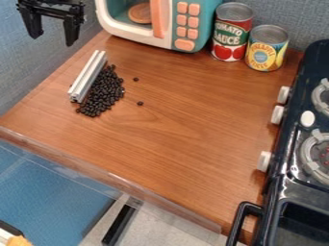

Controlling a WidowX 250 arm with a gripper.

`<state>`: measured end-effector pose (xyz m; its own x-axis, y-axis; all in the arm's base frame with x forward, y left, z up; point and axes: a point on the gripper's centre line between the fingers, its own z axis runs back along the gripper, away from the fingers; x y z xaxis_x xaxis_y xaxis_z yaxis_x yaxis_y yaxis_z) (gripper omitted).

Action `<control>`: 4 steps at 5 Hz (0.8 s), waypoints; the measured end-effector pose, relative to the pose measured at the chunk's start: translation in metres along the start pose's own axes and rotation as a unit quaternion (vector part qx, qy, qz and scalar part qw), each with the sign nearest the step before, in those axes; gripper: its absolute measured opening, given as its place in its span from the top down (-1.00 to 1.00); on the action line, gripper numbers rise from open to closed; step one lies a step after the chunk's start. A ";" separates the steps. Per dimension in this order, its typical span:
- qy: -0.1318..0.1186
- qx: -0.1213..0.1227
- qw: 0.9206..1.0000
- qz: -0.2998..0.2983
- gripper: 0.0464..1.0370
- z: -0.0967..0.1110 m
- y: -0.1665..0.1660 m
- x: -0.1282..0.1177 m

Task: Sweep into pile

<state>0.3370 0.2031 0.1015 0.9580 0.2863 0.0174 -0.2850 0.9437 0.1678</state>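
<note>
I see the beans (103, 93) left of centre in the upper half, dark and heaped in a long patch, with two strays just off to the right. The silver bar (88, 76) lies slanted along their left side, touching them and blocking that edge. My gripper (53, 40) hangs at the upper left, its jaws wide apart, holding nothing and clear of the bar. Farther out on the counter (173, 129), the toy microwave (183, 26) stands at top centre, two cans (233, 33) beside it, and the stove (292, 180) runs down the right.
</note>
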 end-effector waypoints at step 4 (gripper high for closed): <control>-0.018 -0.011 1.000 -0.016 -0.93 -0.045 -0.011 0.009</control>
<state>0.3478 0.2028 0.0555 0.9670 0.2501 0.0482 -0.2546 0.9558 0.1471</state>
